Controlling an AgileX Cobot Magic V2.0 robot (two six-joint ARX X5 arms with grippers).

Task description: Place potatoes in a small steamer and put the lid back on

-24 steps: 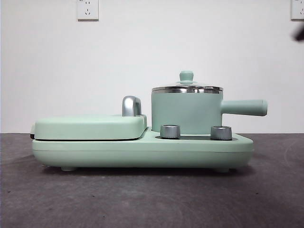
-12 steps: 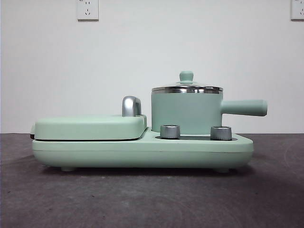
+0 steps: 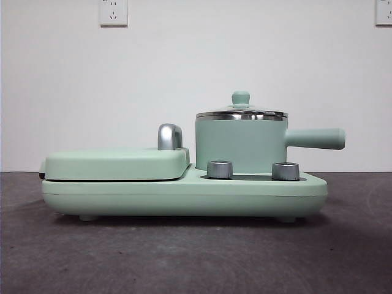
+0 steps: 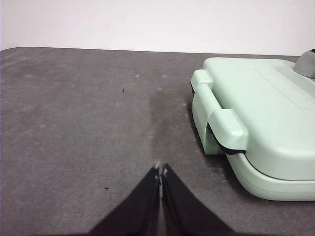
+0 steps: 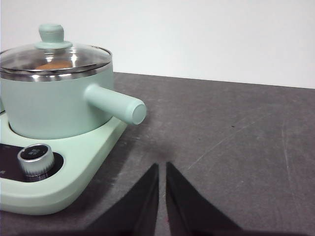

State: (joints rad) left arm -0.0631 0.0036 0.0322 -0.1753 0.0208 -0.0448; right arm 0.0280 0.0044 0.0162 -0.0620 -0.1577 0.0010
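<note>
The small steamer (image 3: 240, 146) stands on the right half of the mint-green cooker base (image 3: 184, 196), its side handle (image 3: 315, 139) pointing right. The glass lid (image 3: 241, 113) sits on its rim. In the right wrist view the steamer (image 5: 49, 105) and lid (image 5: 54, 56) show, and the orange-brown potato (image 5: 53, 65) is faintly visible inside through the glass. My right gripper (image 5: 162, 167) is shut and empty, low over the table to the right of the handle (image 5: 115, 104). My left gripper (image 4: 161, 171) is shut and empty, over the table left of the cooker.
The flat mint-green griddle cover (image 3: 116, 164) lies closed on the base's left half; it also shows in the left wrist view (image 4: 266, 113). Two steel knobs (image 3: 219, 169) (image 3: 285, 171) sit at the base's front. Neither arm shows in the front view.
A black arm tip at the front view's top right corner has left the picture. The steamer, lid and cooker have not moved.
</note>
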